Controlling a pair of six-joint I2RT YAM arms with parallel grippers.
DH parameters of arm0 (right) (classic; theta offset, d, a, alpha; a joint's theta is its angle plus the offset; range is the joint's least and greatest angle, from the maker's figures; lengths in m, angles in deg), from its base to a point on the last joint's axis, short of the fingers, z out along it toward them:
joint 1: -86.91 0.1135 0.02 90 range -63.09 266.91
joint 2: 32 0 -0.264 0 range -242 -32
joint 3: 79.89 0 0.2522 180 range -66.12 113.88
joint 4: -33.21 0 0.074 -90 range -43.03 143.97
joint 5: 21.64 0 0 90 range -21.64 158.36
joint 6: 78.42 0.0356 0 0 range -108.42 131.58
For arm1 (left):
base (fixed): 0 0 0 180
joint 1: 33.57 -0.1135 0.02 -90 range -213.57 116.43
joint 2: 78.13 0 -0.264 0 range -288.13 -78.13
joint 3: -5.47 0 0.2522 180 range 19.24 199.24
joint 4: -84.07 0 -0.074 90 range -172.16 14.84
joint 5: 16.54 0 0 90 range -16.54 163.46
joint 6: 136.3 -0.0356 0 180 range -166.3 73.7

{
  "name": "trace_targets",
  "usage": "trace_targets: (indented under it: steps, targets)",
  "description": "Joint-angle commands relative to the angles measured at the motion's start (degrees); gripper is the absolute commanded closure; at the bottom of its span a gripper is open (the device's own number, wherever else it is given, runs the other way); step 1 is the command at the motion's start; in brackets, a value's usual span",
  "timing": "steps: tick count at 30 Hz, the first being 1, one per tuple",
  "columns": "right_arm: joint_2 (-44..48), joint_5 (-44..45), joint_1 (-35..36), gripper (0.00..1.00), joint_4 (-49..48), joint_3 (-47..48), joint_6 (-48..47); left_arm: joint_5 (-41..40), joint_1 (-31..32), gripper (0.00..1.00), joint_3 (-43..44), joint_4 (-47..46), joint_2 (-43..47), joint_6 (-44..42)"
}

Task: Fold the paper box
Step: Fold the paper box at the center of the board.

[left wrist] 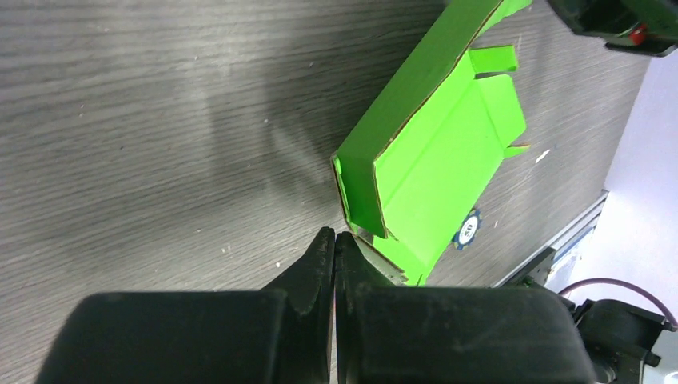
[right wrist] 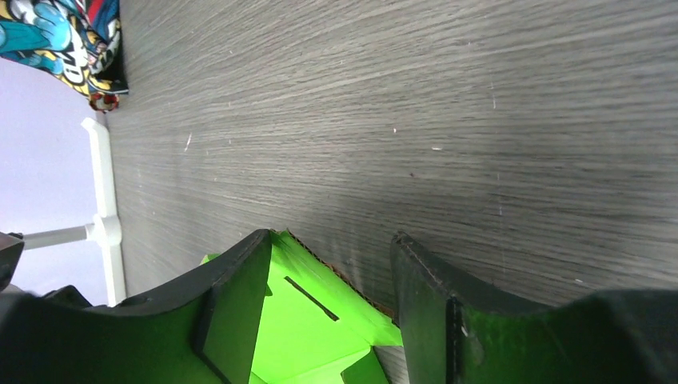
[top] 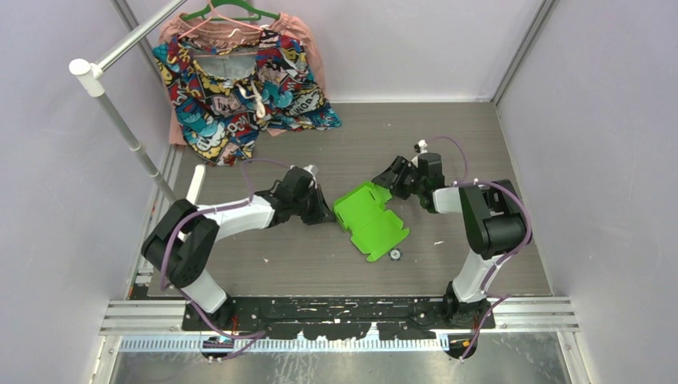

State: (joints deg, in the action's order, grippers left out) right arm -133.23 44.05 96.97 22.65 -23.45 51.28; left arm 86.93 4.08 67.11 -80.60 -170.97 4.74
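Lime-green paper box [top: 369, 218] lies at the centre of the desk [top: 448, 144], half folded. We read the left gripper [left wrist: 334, 236] closed, empty, beside its corner — the right gripper [right wrist: 332, 240] gapes astride its raised edge.

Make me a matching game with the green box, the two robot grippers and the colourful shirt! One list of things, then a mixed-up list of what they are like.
Things:
1. paper box
2. left gripper
3. right gripper
4. patterned garment

What they are like:
A. shut tight
B. lime green, lying on the table between the two arms
C. hanging up at the far left corner
D. open, fingers apart at the box's edge

Pairs: 1-B, 2-A, 3-D, 4-C
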Motion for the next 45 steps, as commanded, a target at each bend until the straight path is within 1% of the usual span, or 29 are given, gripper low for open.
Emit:
trace_targets:
  steps: [1, 7, 10, 12, 13, 14, 15, 19, 22, 26, 31, 38, 41, 45]
  targets:
    - [0.70, -2.63, -0.71, 0.38, -10.63, -1.98, 3.26, -0.29, -0.06, 1.00, 3.06, -1.74, -1.14, 0.17]
    - [3.05, -2.75, -0.97, 0.34, -11.35, -4.51, 4.52, -0.09, -0.08, 1.00, 5.34, -1.74, -4.02, -0.17]
    - [4.58, -1.97, -1.29, 0.31, -8.86, -5.02, 4.32, -0.39, -0.17, 1.00, 6.87, -0.34, -5.76, -0.65]
    - [5.45, -2.08, -2.28, 0.27, -8.28, -5.48, 4.97, -0.06, -0.62, 1.00, 7.86, -0.27, -7.00, -0.91]
    - [5.72, -2.54, -2.82, 0.19, -9.36, -6.06, 5.84, -0.04, -0.90, 1.00, 8.14, -0.25, -7.58, -1.07]
    - [5.85, -3.22, -3.38, 0.16, -10.74, -6.56, 6.47, 0.16, -1.25, 1.00, 8.40, -0.31, -8.00, -1.12]
    - [5.73, -4.25, -4.10, 0.16, -12.39, -7.04, 7.28, 0.49, -1.61, 1.00, 8.84, -0.42, -8.54, -1.20]
    - [4.46, -6.89, -6.40, 0.16, -17.66, -9.05, 9.72, 1.65, -2.81, 1.00, 11.12, 0.05, -10.49, -1.63]
    - [3.79, -8.01, -7.38, 0.18, -23.59, -11.54, 12.02, 2.26, -3.55, 1.00, 12.79, 0.34, -11.44, -1.66]
    - [3.09, -10.38, -7.35, 0.21, -26.45, -12.42, 13.11, 3.43, -4.00, 1.00, 16.75, 2.11, -13.23, -2.24]
    - [3.45, -11.91, -7.42, 0.27, -26.68, -13.11, 12.17, 3.75, -4.05, 1.00, 19.58, 2.73, -14.51, -1.84]
    - [9.14, -10.10, -7.20, 0.28, -22.74, -16.82, 7.78, 3.15, -4.43, 1.00, 23.32, 4.93, -16.43, -2.77]
    - [9.92, -10.81, -6.84, 0.31, -22.04, -17.57, 7.34, 2.92, -5.84, 1.00, 23.96, 6.46, -15.84, -3.86]
    - [11.16, -10.65, -5.09, 0.33, -22.68, -19.57, 6.72, 1.72, -9.62, 1.00, 21.30, 7.43, -12.01, -5.13]
